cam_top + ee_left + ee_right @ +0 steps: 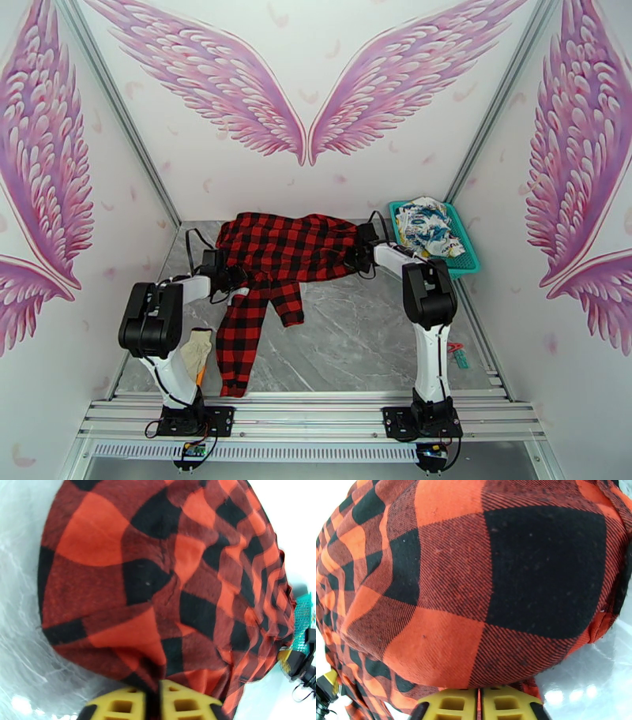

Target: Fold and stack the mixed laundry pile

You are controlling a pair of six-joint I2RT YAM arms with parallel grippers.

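Across the far half of the table, the checked shirt is stretched between the two arms. The left gripper is closed tight on a pinch of the shirt's left edge, with cloth bunched between its yellow fingers. The right gripper is likewise clamped on the right edge, a thin line of red fabric showing in the seam between its fingers.

The step in hand looks like spreading the first garment flat before any fold is made. The next move probably calls for both arms to draw apart evenly and bring the cloth down smooth. Neither pinch should slip, and a pull that is too hard on one side would skew the shirt.

The shirt is red and black in large squares, soft and fairly thick, and rumpled along its upper edge. A long sleeve trails from the left side toward the near edge of the table, with a shorter flap beside it. Whether the body is lifted clear of the table I cannot tell.

The white garment, printed in blue and yellow, lies crumpled in the teal basket at the far right, just beyond the right arm and not yet handled.
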